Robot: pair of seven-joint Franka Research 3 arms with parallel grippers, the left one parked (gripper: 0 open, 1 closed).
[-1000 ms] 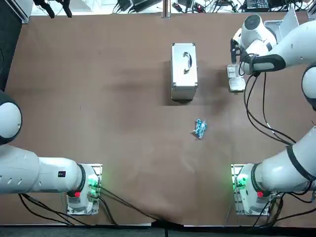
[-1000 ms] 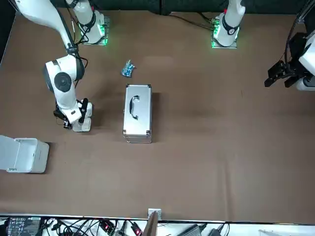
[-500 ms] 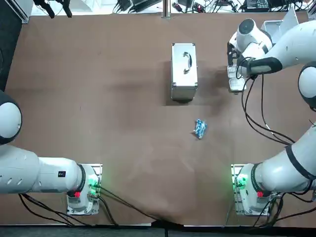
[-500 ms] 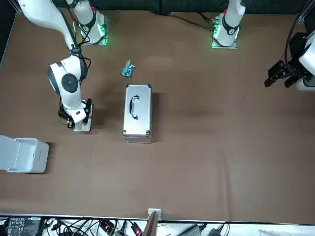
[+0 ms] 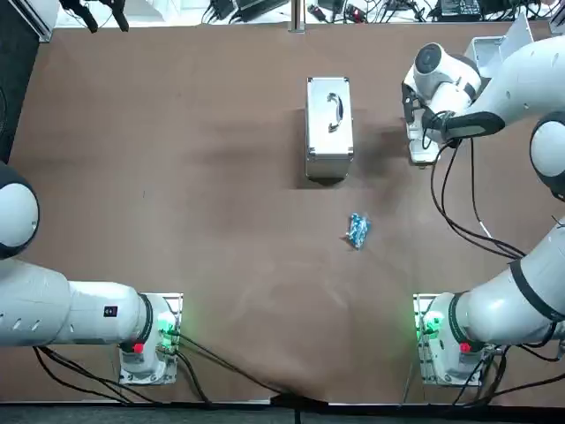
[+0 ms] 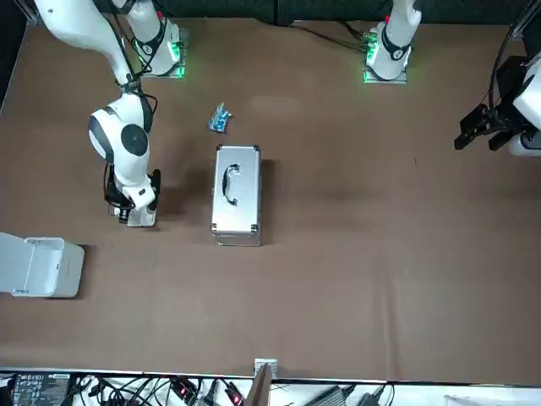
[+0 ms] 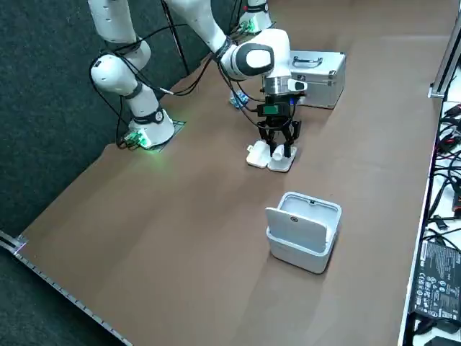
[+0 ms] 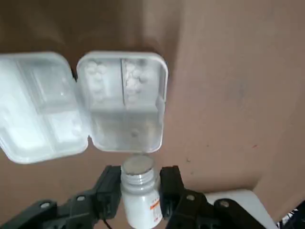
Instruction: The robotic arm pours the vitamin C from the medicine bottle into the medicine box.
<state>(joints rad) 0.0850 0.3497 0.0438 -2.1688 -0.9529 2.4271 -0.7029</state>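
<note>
Clamping the medicine bottle [image 8: 138, 198] between its two fingers, the right gripper [image 8: 141, 179] is hanging low over the table [image 5: 177, 177] at its far right side. The bottle's threaded neck is pointing at the medicine box [image 8: 126, 109], with its mouth just at the edge of the tray. The box is lying open on the table, its lid [image 8: 38, 109] flipped flat beside it, and white tablets are sitting in two of its compartments. Beyond it, a silver case [image 5: 329, 128] is lying on the table, a blue packet [image 5: 357, 230] is resting nearer the arm bases, and a white bin [image 7: 306, 231] is standing open further out.
</note>
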